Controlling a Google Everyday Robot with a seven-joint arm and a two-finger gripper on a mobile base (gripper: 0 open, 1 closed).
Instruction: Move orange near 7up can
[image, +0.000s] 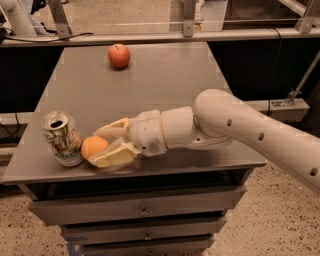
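The orange (93, 147) rests low at the front left of the grey table (150, 85), touching or almost touching the 7up can (62, 138). The can stands upright with its open silver top showing, just left of the orange. My gripper (98, 149) reaches in from the right, its two cream fingers (114, 154) closed around the orange, one behind it and one in front. The white arm (240, 125) stretches across the table's front right.
A red apple (119, 55) sits at the far side of the table, well apart. The can and orange are close to the table's front left edge. Drawers (140, 210) lie under the tabletop. Dark benches and metal frames stand behind.
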